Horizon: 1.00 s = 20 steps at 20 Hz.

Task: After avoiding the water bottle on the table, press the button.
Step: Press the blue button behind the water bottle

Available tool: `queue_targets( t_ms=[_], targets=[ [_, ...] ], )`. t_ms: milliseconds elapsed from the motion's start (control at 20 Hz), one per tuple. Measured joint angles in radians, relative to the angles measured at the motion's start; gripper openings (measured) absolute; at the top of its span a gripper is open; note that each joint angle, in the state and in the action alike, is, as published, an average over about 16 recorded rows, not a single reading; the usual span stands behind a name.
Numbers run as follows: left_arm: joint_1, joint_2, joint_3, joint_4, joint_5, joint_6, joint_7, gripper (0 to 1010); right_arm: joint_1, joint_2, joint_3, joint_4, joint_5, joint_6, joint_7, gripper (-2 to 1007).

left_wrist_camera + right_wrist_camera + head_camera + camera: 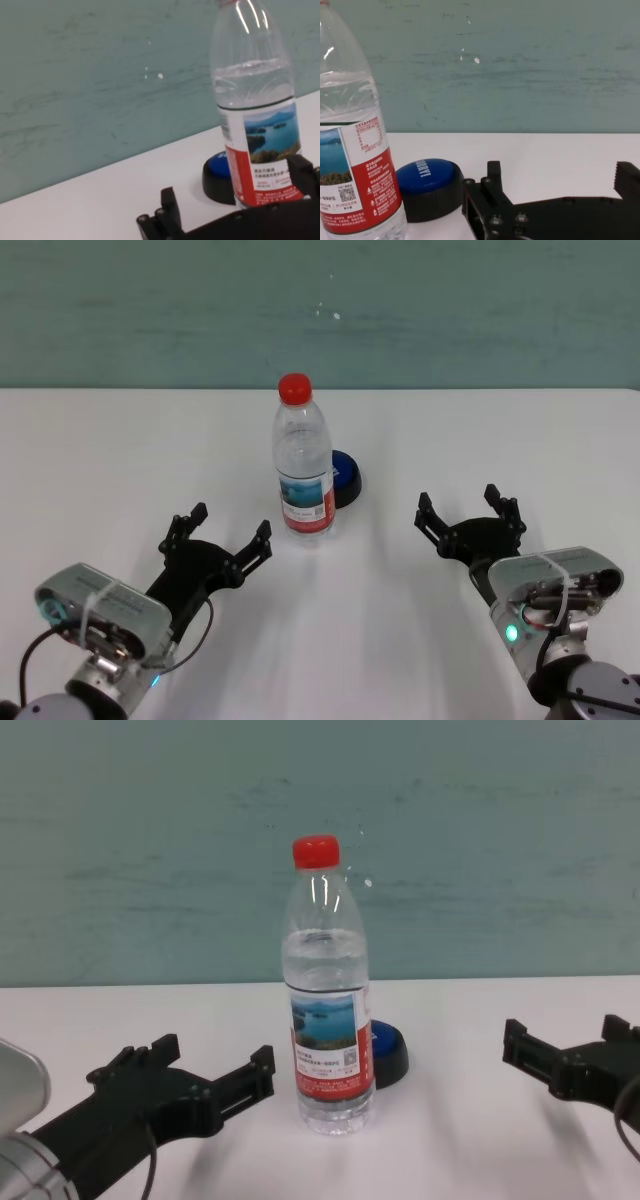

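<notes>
Both of my pincers sit low in the head view, fingers spread wide and holding nothing. My left gripper [219,531] is at the lower left of that frame, its two black fingers pointing up and toward the centre; my right gripper [470,516] is at the lower right, its fingers pointing up the frame. Neither touches anything but air above the table [120,450], which fills the middle and bottom of the frame as a plain white surface.

At the centre of the head view stands the water bottle [303,465], upright, with its red cap on and its lake label facing me. It lies between my two grippers, nearer the left one and apart from both. Just behind it, toward the right of the frame, sits the button [346,478], a low blue dome on a black base, partly hidden by the bottle. In the chest view the button [388,1055] peeks out at the bottle's [326,1010] right side, close beside its base; whether the two touch I cannot tell.
</notes>
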Motion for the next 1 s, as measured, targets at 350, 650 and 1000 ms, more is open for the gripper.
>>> queue_targets(
  t_ms=[350, 650, 1000],
  targets=[
    [-0.011, -0.002, 0.007, 0.005, 0.005, 0.001, -0.001, 1010, 0.0, 0.0, 0.0, 0.0, 0.0, 0.0, 0.0, 1004],
    [-0.018, -0.003, 0.013, 0.008, 0.007, 0.001, -0.003, 1010, 0.0, 0.0, 0.0, 0.0, 0.0, 0.0, 0.0, 1004],
    [-0.026, -0.004, 0.018, 0.011, 0.008, 0.0, -0.004, 1010, 0.0, 0.0, 0.0, 0.0, 0.0, 0.0, 0.0, 1004]
  ],
)
